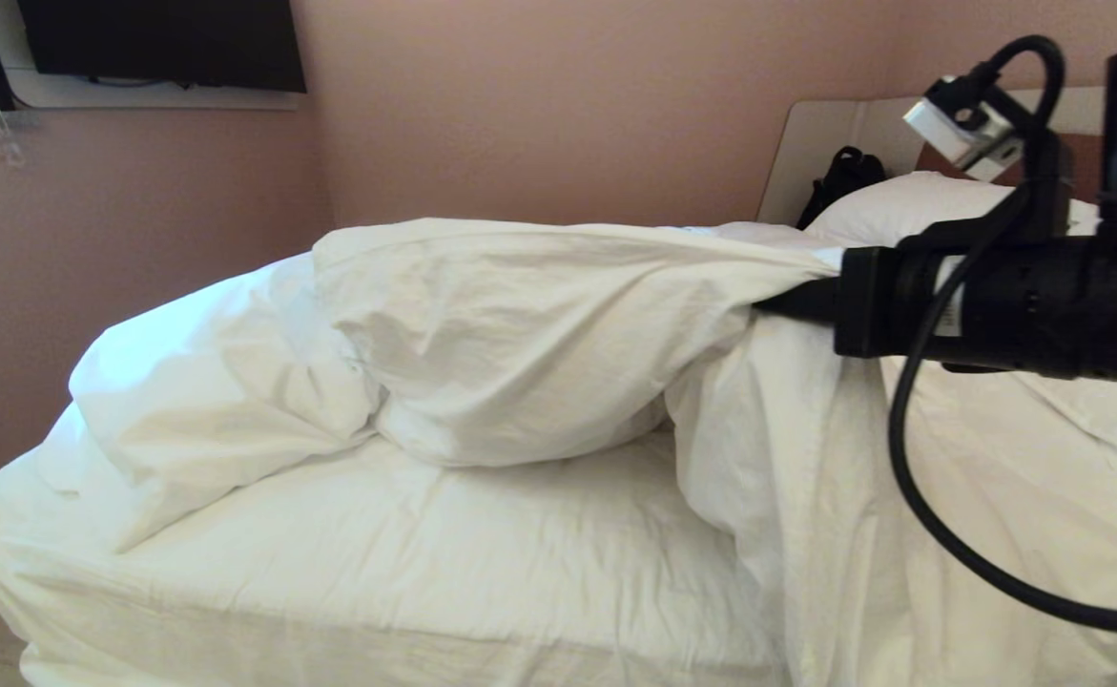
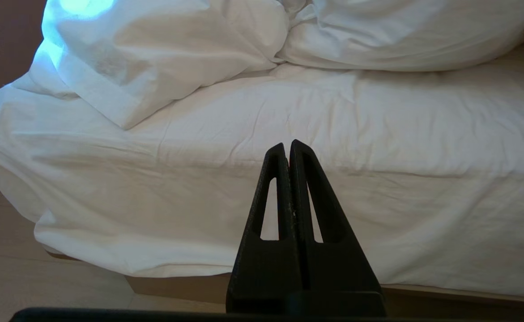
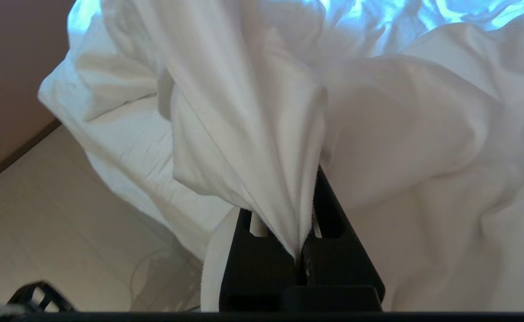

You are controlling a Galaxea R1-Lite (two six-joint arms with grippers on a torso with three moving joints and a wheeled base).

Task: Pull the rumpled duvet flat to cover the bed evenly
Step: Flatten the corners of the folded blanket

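The white duvet (image 1: 520, 324) lies bunched across the bed (image 1: 444, 563), one fold lifted and stretched taut toward the right. My right gripper (image 1: 787, 296) is raised above the mattress and shut on that fold; in the right wrist view the duvet (image 3: 244, 112) fans out from between the black fingers (image 3: 333, 210), and cloth hides their tips. The rest of the duvet drapes down the bed's near side at the right. My left gripper (image 2: 287, 145) hangs shut and empty, low in front of the sheet-covered bed side (image 2: 199, 210).
A pillow (image 1: 911, 205) and a black bag (image 1: 844, 181) lie by the headboard (image 1: 806, 153) at the far right. Pink walls close off the far side and left. Pale floor (image 2: 42, 277) runs along the bed's near side. A black cable (image 1: 911, 477) loops below my right arm.
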